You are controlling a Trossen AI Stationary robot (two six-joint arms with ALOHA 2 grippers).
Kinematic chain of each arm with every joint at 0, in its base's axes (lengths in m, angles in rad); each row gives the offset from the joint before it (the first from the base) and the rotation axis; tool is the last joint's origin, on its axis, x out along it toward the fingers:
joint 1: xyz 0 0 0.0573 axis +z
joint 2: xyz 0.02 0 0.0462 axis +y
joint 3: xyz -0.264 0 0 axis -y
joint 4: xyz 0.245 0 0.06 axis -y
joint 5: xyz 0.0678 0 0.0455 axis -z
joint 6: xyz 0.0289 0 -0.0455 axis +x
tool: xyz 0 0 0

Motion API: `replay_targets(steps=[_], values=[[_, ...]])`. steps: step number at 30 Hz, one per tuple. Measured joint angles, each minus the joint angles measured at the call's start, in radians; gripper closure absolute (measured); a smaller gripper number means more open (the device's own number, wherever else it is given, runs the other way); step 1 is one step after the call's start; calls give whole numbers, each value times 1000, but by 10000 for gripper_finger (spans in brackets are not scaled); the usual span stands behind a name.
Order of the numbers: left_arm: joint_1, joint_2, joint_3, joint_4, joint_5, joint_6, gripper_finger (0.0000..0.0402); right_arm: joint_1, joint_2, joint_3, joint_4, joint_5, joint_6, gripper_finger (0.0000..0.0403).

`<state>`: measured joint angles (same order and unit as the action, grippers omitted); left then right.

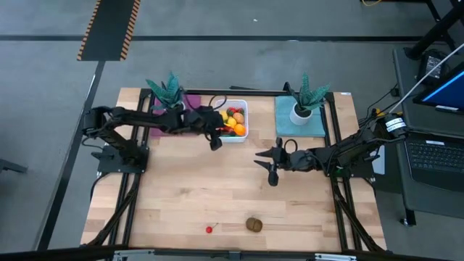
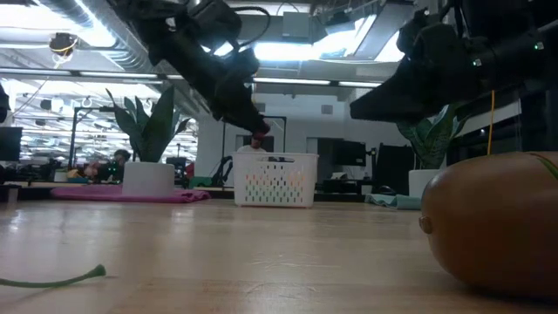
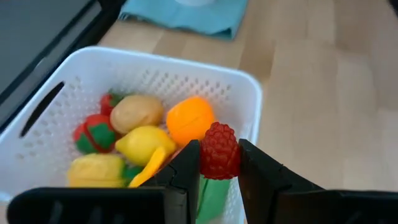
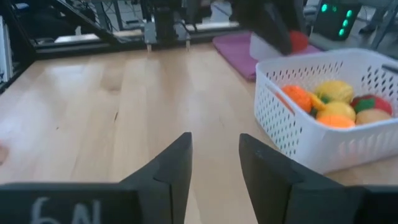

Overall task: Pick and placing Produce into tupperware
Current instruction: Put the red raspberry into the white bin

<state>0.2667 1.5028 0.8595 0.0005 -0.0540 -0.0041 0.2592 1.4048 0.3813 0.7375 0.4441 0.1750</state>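
While the left gripper (image 3: 219,163) pinches a red berry (image 3: 219,151) just above the white tub's (image 3: 251,93) near rim, the right gripper (image 4: 214,163) waits mid-table, fingers parted, holding nothing.

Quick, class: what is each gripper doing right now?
Left gripper: closed on a red raspberry above the tupperware.
Right gripper: open, holding nothing.
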Motion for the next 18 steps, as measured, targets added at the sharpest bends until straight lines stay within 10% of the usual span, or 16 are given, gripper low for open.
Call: replay_targets(steps=[18], values=[[48,20,100,-217,68,67,324,0,0,0,-40,-2,55,267]])
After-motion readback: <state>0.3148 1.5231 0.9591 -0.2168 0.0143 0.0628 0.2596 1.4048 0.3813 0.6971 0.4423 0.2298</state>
